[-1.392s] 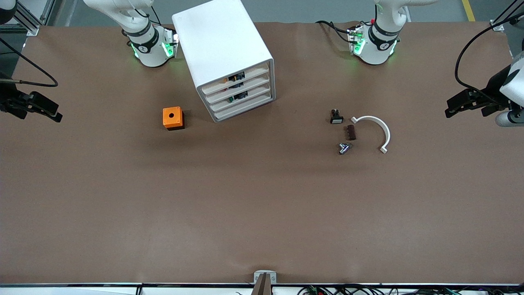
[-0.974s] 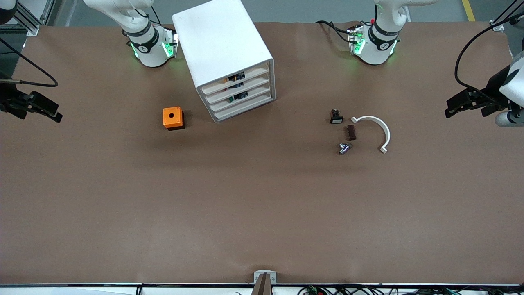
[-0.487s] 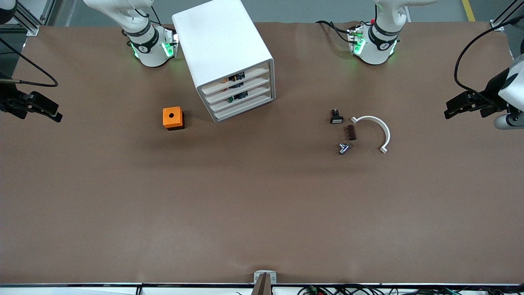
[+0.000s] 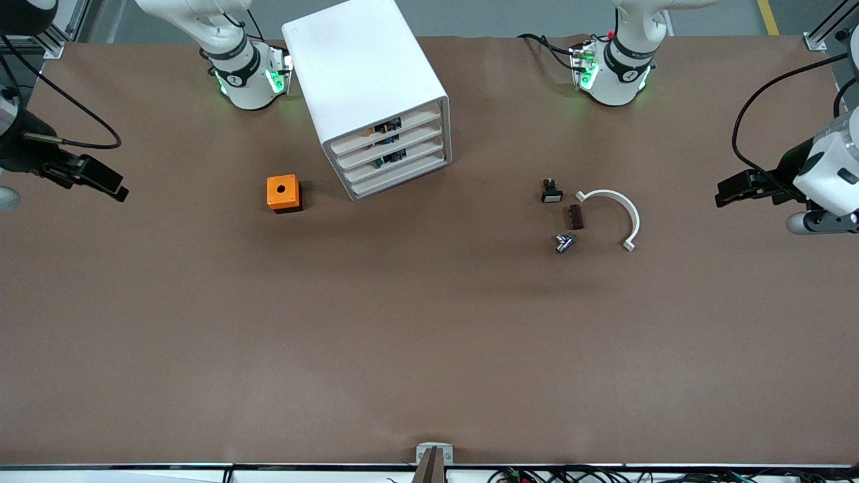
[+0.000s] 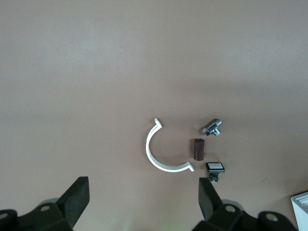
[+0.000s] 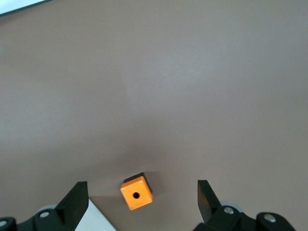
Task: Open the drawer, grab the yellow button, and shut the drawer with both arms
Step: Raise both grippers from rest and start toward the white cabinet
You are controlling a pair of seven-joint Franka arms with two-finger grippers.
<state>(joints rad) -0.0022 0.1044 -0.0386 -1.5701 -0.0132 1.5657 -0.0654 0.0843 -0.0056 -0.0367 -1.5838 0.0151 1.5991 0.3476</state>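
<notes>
On the table, the cabinet [image 4: 376, 94] stood between the two arm bases, turned so its drawer fronts faced the camera at an angle. The drawer [image 4: 386, 129], topmost of four, was shut. An orange speck showing through its front may have been the button [image 4: 368, 133], though it was too small to be sure.

The right gripper [image 4: 100, 178] hung over the table's edge at the right arm's end, fingers spread wide and holding nothing. The left gripper [image 4: 738, 188] hung likewise over the left arm's end, spread and empty. Both were well apart from the cabinet.

An orange cube [image 4: 283, 193] with a hole sat beside the cabinet toward the right arm's end. Toward the left arm's end lay a white arc [image 4: 621, 215], a brown block [image 4: 574, 217], a metal fitting [image 4: 563, 243] and a black-and-white switch [image 4: 551, 192].

The step in hand looked like the approach. To do it well, one gripper should probably line up square with the skewed drawer front and pull along the cabinet's own axis, not the table's. The other arm could steady the light cabinet so it would not slide. The cube and the switch were decoys to avoid.
</notes>
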